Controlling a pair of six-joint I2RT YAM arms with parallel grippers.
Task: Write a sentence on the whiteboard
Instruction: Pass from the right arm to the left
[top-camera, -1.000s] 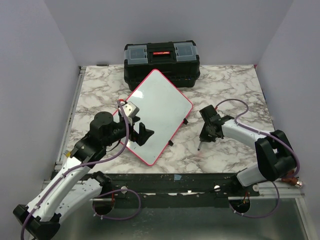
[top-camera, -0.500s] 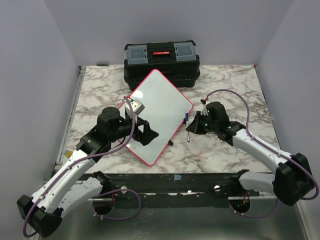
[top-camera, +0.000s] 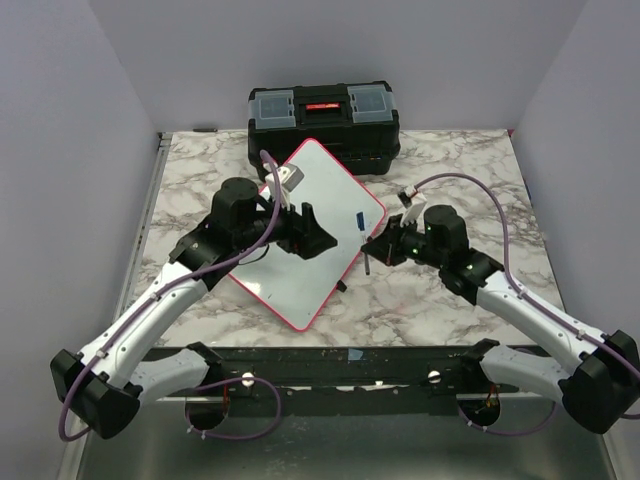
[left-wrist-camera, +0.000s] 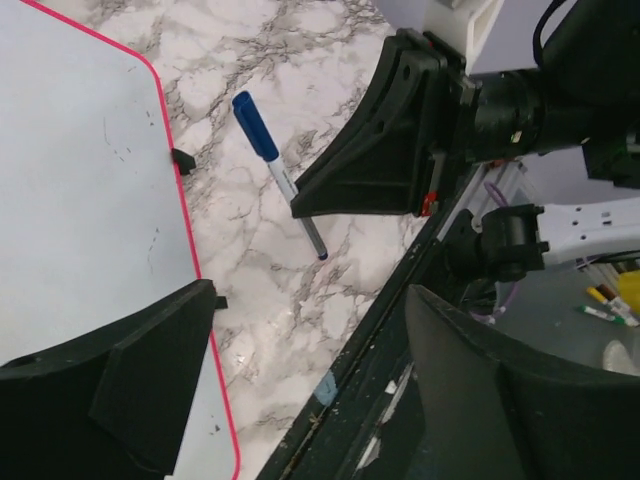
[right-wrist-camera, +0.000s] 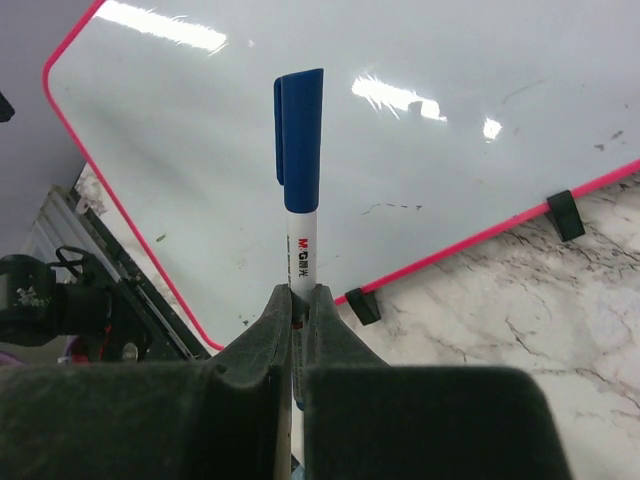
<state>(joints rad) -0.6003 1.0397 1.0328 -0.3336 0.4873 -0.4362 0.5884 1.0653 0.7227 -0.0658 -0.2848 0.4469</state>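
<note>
Over the partly hidden whiteboard (top-camera: 330, 190), left fingers (left-wrist-camera: 155, 365) spread; right fingers (right-wrist-camera: 255, 345) pinch a marker (right-wrist-camera: 300, 200), capped.

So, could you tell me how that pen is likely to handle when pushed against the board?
The pen looks slim and stiff, so it probably won't bend. The right gripper pinches it at one narrow spot, so it might pivot under pressure. Its smooth round barrel would likely roll if dropped.

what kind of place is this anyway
Likely a robot lab test cell, not a home or office: a left arm and right arm bolted at the near edge of a marble-patterned table, plain walls boxing it in, and staged props: whiteboard, toolbox, marker.
</note>
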